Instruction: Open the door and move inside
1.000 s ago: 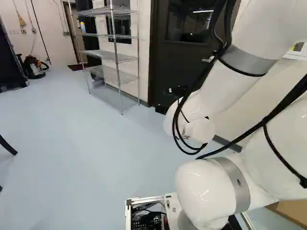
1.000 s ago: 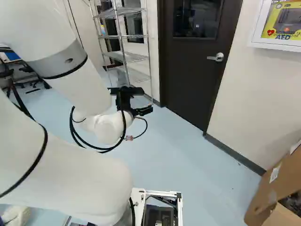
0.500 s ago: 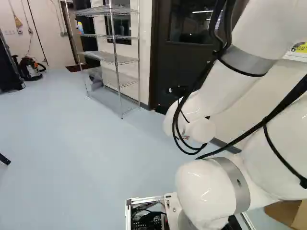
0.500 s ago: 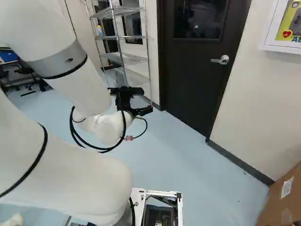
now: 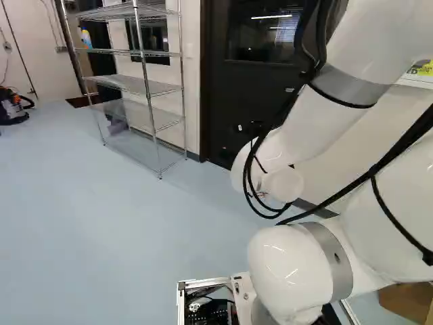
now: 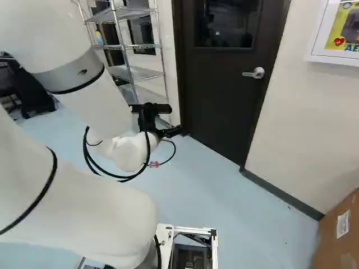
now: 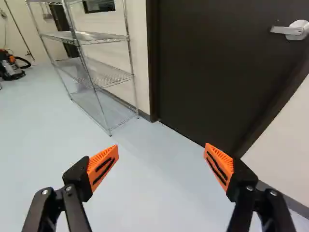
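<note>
Because the door [image 5: 233,88] stands closed at the far right in the left base view, beyond the metal shelf [image 5: 132,84], we probably keep our arm [image 5: 318,122] bent for the drive up. In the right base view, the handle [image 6: 258,73] sits on the door's right side, well apart from us; we judge getting nearer comes first. In the wrist view, our gripper [image 7: 161,150] grasps nothing, fingers spread wide, presumably to straddle that handle, far and to its right.

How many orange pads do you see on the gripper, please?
2: one pad on the side nearer the wire rack, the other pad on the side nearer the door handle. Neither is hidden.
</note>
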Controlling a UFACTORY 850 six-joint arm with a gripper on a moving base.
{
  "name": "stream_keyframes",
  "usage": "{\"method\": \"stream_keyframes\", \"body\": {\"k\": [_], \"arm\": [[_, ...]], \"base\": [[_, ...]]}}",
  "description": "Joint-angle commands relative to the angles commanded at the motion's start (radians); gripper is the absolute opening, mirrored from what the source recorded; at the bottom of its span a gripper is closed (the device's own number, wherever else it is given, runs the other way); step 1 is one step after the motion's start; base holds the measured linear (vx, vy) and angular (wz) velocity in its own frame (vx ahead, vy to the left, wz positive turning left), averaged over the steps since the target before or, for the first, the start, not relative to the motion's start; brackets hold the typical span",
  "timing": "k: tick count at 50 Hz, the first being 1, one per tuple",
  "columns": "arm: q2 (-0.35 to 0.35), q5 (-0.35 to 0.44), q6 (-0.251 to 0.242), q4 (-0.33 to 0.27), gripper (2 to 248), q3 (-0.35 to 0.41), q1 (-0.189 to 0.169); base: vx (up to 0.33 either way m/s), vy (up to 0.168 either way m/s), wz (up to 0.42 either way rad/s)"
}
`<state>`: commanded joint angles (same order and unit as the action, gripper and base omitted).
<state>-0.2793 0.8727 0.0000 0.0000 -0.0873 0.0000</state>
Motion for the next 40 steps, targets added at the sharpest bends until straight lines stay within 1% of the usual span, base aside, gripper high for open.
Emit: {"method": "stream_keyframes", "body": {"k": [40], "arm": [[0.000,0.000,0.000,0.000,247,0.000,0.000]], "base": [[0.213,0.012,-0.358]]}}
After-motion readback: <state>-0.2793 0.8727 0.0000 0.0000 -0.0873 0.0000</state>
